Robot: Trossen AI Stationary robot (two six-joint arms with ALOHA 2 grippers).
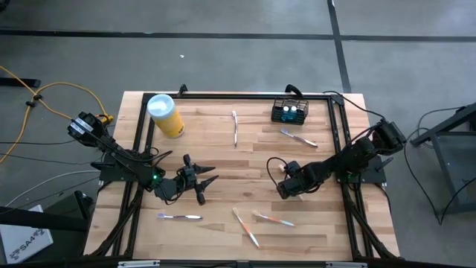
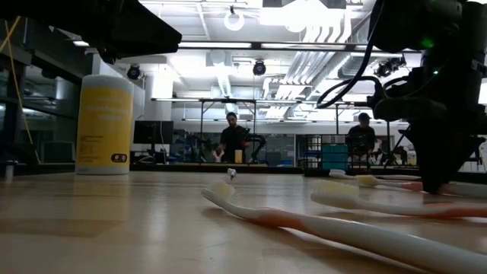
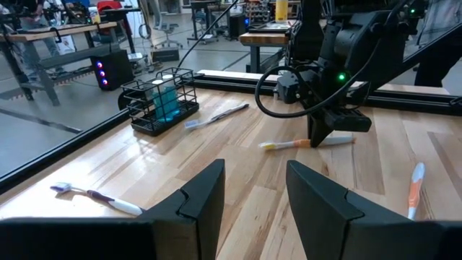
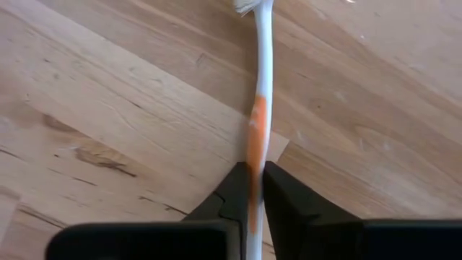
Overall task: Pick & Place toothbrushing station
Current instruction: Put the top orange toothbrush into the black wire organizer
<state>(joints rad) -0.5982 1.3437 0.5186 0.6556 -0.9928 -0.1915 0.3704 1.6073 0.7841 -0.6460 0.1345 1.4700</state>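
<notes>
The toothbrushing station (image 1: 288, 112) (image 3: 160, 101), a black wire basket with blue cups in it, stands on its base at the table's far right. My right gripper (image 4: 254, 189) (image 3: 325, 136) points down at mid-table, right of centre, shut on a white toothbrush with an orange grip (image 4: 258, 108) (image 3: 292, 144). My left gripper (image 1: 207, 179) (image 3: 253, 195) hovers open and level left of centre, with nothing between its fingers. My right gripper pinches the toothbrush's handle at its orange grip (image 4: 255, 155), about midway along, between its two fingers. The fingers come from above, pointing down, and stand across the handle. The toothbrush lies flat on the table, its bristle end (image 4: 247, 6) away from the fingers.
A yellow canister with a white lid (image 1: 165, 115) stands at the far left. Loose toothbrushes lie at the far middle (image 1: 235, 126), near the basket (image 1: 297, 138), at the near left (image 1: 178, 217) and near the middle (image 1: 245, 227) (image 1: 274, 219). A black frame (image 1: 238, 95) borders the table.
</notes>
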